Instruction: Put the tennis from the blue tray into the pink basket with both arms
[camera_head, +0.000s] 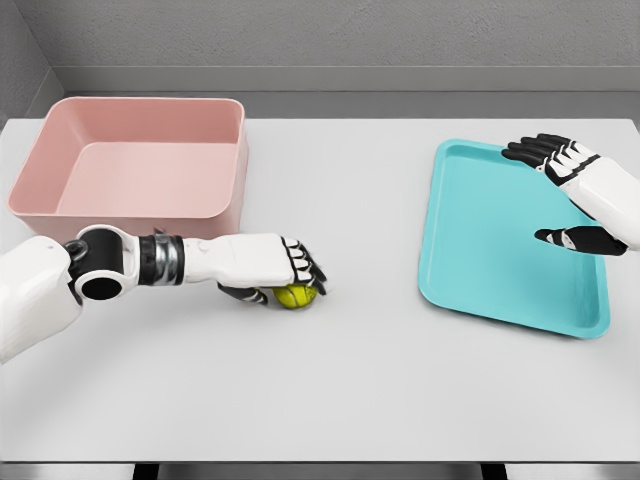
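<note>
Just left of the frame's centre, the tennis ball (294, 296) lies on the white table (340, 390), under the fingers of the left hand (285, 268). That hand's arm comes in from the lower left edge, and its black-tipped fingers curl down over the ball with the thumb tucked below; whether they grip the ball firmly or merely cover it is not clear. In the upper left stands the pink basket (225, 195), close behind the forearm. At the right lies the blue tray (480, 270), holding nothing. Over its far right edge hangs the right hand (565, 190), fingers spread and thumb apart, holding nothing.
</note>
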